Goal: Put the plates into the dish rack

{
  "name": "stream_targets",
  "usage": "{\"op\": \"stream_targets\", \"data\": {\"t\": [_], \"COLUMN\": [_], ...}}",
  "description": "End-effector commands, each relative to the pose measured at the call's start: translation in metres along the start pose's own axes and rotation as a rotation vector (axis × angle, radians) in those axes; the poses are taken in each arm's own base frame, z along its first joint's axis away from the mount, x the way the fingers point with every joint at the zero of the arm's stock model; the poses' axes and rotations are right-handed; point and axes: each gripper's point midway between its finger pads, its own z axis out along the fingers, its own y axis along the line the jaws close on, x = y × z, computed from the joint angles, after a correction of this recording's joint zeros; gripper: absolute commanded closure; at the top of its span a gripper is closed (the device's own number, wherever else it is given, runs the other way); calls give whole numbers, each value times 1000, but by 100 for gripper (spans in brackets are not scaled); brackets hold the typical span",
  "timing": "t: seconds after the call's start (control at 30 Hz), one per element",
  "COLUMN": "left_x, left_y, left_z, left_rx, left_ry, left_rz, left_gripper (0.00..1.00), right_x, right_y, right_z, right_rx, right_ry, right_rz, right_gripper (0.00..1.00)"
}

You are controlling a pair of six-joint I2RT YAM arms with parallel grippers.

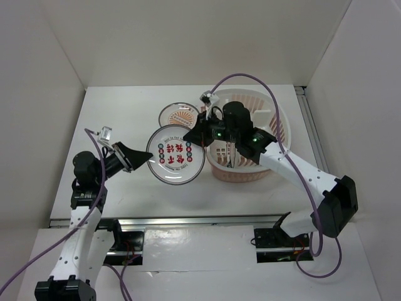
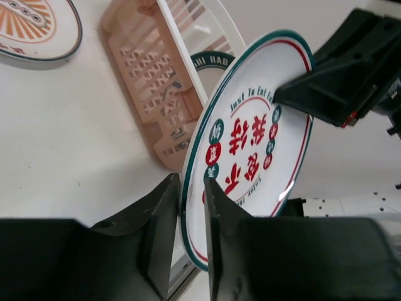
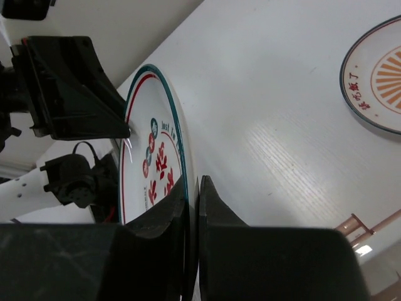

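White plate [image 2: 250, 144]: green "Just To Eat" along the rim, red Chinese characters at centre. Dark-rimmed plate [image 2: 212, 59] behind dish rack [image 2: 141, 75] wall: "HAO" legible. Sunburst plate [image 3: 376, 69]: rim characters partly legible.

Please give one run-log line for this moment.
handover | left hand: letting go of white plate | right hand: grips opposite rim | orange plate: on table

Glossy plate [image 2: 250, 144] — matt black fingers [image 2: 160, 232]

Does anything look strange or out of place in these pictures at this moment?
No. The white plate with red characters is held above the table beside the dish rack, and the right claw grips its rim while the left claw lets go on the opposite side. Nothing looks spilled or broken.
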Motion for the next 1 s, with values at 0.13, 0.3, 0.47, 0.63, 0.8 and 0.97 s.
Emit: {"op": "stream_targets", "data": {"t": [0.13, 0.3, 0.47, 0.63, 0.8, 0.97], "left_x": [-35, -29, -25, -20, -19, -18], "left_y": [-2, 7, 13, 20, 19, 15], "left_z": [6, 4, 4, 8, 8, 5], "left_rx": [-49, -101, -118, -112, -100, -96], "left_ry": [-100, -79, -74, -52, -52, -55], "left_rz": [57, 21, 20, -13, -15, 0], "left_gripper": [31, 14, 11, 11, 11, 10], "right_x": [-43, -104, -131, -126, -96, -54], "right_y": [-6, -29, -56, -81, -100, -128], "right_z": [-40, -119, -216, -288, -309, -278], "right_rx": [186, 543, 950, 1327, 1544, 1540], "right_ry": [-107, -270, -391, -429, -348, -215], "right_rz": [-56, -99, -106, -113, -116, -122], "right_gripper": [100, 100, 100, 100, 100, 100]}}
